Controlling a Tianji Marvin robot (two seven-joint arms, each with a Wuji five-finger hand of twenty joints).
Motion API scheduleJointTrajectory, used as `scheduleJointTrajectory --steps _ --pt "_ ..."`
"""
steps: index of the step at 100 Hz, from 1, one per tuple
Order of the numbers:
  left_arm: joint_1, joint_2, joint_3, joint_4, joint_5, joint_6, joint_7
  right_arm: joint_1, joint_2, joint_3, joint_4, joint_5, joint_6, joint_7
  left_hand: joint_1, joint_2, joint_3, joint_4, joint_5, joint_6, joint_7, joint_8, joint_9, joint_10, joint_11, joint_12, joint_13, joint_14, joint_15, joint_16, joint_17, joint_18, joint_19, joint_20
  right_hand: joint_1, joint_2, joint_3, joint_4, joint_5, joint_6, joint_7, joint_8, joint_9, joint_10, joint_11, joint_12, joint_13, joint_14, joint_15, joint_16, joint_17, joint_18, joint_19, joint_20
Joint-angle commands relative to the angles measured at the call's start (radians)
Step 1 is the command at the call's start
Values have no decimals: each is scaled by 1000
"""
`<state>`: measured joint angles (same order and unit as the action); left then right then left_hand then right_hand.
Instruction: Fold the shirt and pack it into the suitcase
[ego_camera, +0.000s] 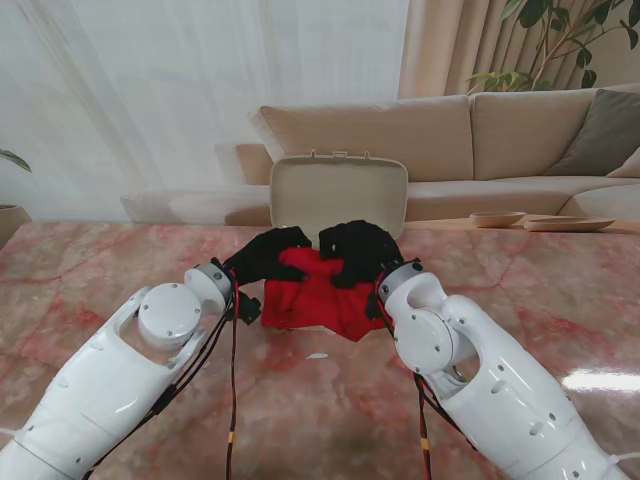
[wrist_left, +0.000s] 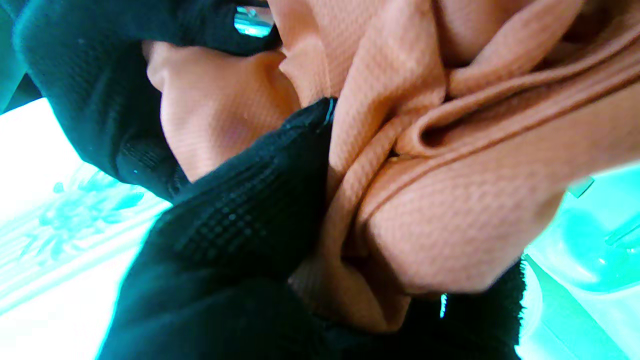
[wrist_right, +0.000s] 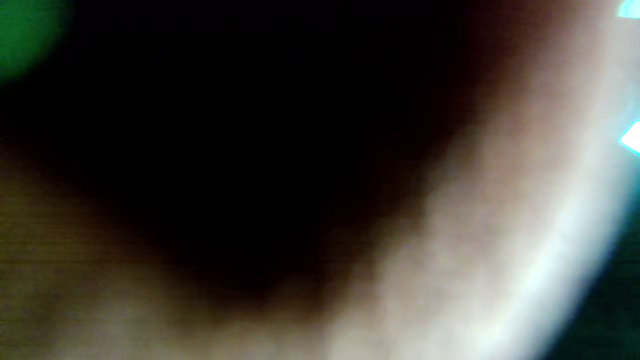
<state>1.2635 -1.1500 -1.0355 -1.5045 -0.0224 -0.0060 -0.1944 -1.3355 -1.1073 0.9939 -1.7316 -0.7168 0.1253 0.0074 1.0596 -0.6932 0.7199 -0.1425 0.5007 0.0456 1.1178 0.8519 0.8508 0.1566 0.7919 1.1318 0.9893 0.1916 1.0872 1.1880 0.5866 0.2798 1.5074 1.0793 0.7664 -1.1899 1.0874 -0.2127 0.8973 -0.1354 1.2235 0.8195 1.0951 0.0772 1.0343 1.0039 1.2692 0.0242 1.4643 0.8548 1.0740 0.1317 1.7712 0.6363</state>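
Red cloth, the shirt (ego_camera: 318, 298), hangs bunched between both black-gloved hands over the table (ego_camera: 120, 270), right above the open suitcase (ego_camera: 338, 190), its lid beyond the fingertips. The left hand (ego_camera: 262, 255) and right hand (ego_camera: 358, 250) both clutch it. At the left wrist, fingers (wrist_left: 260, 200) pinch thick folds. The right wrist view is blurred dark. Folding looks done; packing remains.

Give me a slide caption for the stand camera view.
Both gloved hands, left hand and right hand, grip the red shirt over the open suitcase.
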Motion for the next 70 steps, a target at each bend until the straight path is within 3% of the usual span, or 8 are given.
scheduleJointTrajectory --steps 1,43,45,46,48,52,54,70 --pt "-29 -13 4 27 -14 4 1 22 -8 -2 19 14 10 23 70 43 57 56 18 -17 47 35 35 -61 28 15 35 6 6 9 -2 8 24 29 106 34 99 87 37 -32 38 11 19 7 20 9 48 -67 28 17 -3 -70 106 -7" --pt "-167 -54 100 269 -55 -55 9 111 -14 -57 145 80 3 49 80 58 30 53 9 -29 41 46 23 -66 28 14 13 10 -5 15 -31 13 1 45 106 31 106 79 42 -35 34 17 20 3 15 19 48 -62 20 18 1 -26 43 16" --pt "-172 -55 105 278 -56 -59 9 115 -15 -60 152 84 1 50 80 59 28 52 9 -30 41 46 23 -67 28 14 12 10 -6 15 -32 13 0 45 106 31 106 79 42 -35 34 18 20 3 15 20 48 -62 19 19 -127 123 -223 -244" --pt "-175 -56 107 282 -56 -61 8 117 -15 -62 155 85 1 50 79 61 27 52 8 -31 41 46 22 -68 27 14 11 10 -6 15 -33 13 -1 46 106 31 105 79 42 -35 34 18 20 3 15 20 48 -62 19 19 -118 131 -402 -427" --pt "-180 -58 112 291 -58 -64 7 121 -15 -65 162 89 -1 52 81 61 26 52 8 -32 41 47 21 -68 27 14 10 10 -7 15 -35 13 -2 46 107 32 105 79 41 -35 34 19 20 3 14 20 47 -61 18 19 -115 132 -544 -603" --pt "-190 -60 120 308 -60 -71 4 128 -15 -71 174 95 -4 55 82 63 20 50 6 -32 40 47 20 -68 27 14 6 11 -8 15 -40 14 -4 48 106 35 103 80 39 -36 34 19 18 3 14 21 48 -60 15 19 33 27 -98 -68" --pt "-195 -62 125 317 -60 -76 4 131 -16 -74 181 98 -5 55 83 65 17 50 6 -33 41 47 19 -69 26 14 3 11 -10 15 -42 15 -6 48 107 33 102 80 39 -36 34 19 18 2 14 21 47 -60 15 19 24 11 -48 43" --pt "-228 -73 153 369 -54 -98 9 159 -21 -96 229 125 -14 55 86 75 -4 45 -2 -35 34 42 11 -72 22 15 -7 10 -15 14 -53 15 -17 51 103 43 100 79 34 -37 34 19 11 0 12 22 46 -55 5 15 14 -1 -21 92"
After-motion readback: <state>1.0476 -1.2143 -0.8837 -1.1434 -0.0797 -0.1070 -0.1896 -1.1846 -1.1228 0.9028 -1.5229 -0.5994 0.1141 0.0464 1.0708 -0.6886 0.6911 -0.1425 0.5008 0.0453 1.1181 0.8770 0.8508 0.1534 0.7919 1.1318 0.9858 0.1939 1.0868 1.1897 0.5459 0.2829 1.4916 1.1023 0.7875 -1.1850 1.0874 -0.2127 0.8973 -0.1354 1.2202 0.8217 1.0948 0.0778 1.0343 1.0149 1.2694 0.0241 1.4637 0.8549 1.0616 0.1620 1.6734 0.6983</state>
